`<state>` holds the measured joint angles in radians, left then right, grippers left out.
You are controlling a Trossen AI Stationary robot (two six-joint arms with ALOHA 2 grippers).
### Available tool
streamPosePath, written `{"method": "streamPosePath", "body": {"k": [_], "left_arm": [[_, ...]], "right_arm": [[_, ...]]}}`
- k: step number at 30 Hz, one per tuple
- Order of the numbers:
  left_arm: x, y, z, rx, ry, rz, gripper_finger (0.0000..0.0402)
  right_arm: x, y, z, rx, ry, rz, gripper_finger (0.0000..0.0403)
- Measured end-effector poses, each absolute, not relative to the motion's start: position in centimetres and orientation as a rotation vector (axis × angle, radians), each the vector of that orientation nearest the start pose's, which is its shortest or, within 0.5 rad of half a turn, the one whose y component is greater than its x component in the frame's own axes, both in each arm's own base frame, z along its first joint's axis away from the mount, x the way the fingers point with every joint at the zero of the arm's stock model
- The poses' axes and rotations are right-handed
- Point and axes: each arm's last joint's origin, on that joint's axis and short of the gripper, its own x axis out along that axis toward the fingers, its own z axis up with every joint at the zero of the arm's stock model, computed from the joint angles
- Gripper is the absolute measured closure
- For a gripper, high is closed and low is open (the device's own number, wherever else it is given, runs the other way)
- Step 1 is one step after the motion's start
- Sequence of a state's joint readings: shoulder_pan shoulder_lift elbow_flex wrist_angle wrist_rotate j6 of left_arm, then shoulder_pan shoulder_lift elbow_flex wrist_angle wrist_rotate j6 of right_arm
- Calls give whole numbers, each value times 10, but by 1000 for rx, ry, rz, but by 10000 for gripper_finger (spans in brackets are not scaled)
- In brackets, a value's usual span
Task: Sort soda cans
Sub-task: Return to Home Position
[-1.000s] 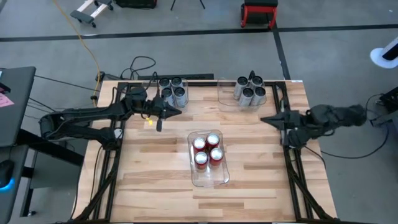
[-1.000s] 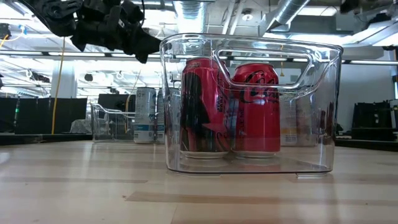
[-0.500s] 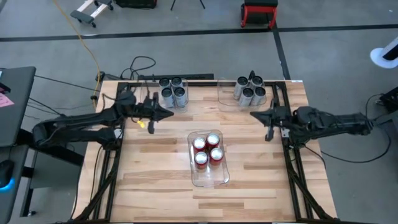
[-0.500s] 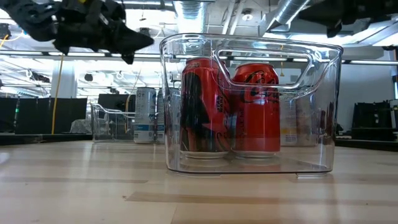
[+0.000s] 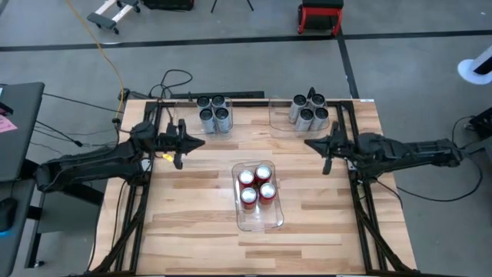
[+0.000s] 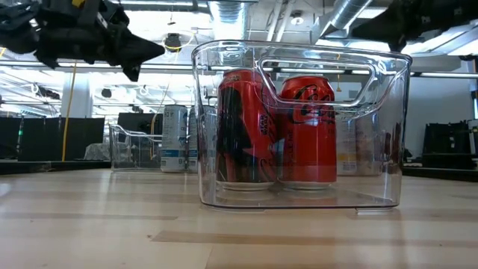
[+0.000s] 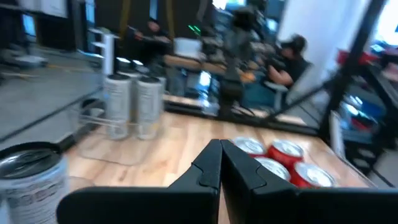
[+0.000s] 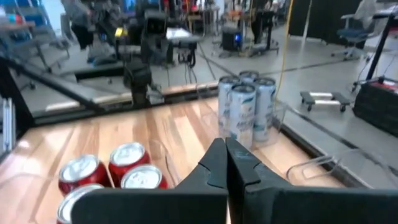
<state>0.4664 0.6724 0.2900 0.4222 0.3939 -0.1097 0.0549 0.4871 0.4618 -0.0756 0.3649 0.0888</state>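
We are hanging our left hand [image 5: 197, 142] above the left side of the bench [image 5: 192, 223], its fingers pressed together and gripping nothing. The left wrist view is showing the two tips meeting in a point. Just beyond it, at the far edge, the far-left cans [image 5: 213, 113] are standing upright in a tight cluster of four.

In the middle, the red cans [image 5: 256, 186] are sitting upright, four of them touching, in the far half of the centre bin [image 5: 260, 221], whose near half is bare. Toward the far right, the far-right cans [image 5: 309, 112] are bunching together inside the far-right bin [image 5: 274, 117]. Our right hand [image 5: 310, 144] is hovering on the near side of that bin, likewise pinched closed and empty, pointing inward across the bench.

With no can lying loose on the wood, we are judging the sorting finished, with only the parking of both arms left to do.

Were we lifting one again, we are expecting a smooth, slippery, thin-walled cylinder that dents under a hard squeeze. We cannot tell whether the cans are full or empty, so their weight is unknown. We are reckoning the best hold is across the body just under the top rim, taking an outer can first because the clusters leave the fingers little room
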Motion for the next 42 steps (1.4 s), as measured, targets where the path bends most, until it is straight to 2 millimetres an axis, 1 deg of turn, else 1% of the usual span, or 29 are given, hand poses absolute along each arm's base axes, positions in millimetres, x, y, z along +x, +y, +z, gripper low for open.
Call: {"method": "streamPosePath", "body": {"k": [4,7,9,13,16,18,22,24,26,28,29,35,40,42], "left_arm": [[144,51,226,-145,-122,136,401],[146,38,214,-195,-124,119,401],[147,31,212,-188,-118,121,401],[150,23,226,-129,-123,103,401],[149,20,230,-99,-23,87,401],[145,18,232,-87,5,70,401],[123,15,243,-85,-57,60,401],[111,14,244,-81,-69,79,401],[102,14,243,-83,-96,113,401],[96,13,236,-84,-124,136,401],[94,13,232,-91,-136,139,401],[95,14,205,-139,-110,166,401],[96,14,202,-171,-108,162,401],[96,14,201,-176,-105,161,401]], "right_arm": [[137,-3,266,58,129,-314,395],[141,-5,263,47,152,-330,395],[144,-6,262,46,158,-340,395],[150,-8,263,51,139,-346,395],[153,-6,263,60,134,-304,394],[155,-6,263,61,132,-292,394],[155,-6,265,58,114,-291,394],[153,-5,266,50,109,-263,394],[149,-3,269,21,89,-169,394],[144,0,274,-6,56,-86,394],[141,0,276,-10,39,-71,394],[124,-6,282,-8,-11,-108,394],[115,-10,278,39,31,-135,394],[114,-9,276,44,51,-95,394]]}}
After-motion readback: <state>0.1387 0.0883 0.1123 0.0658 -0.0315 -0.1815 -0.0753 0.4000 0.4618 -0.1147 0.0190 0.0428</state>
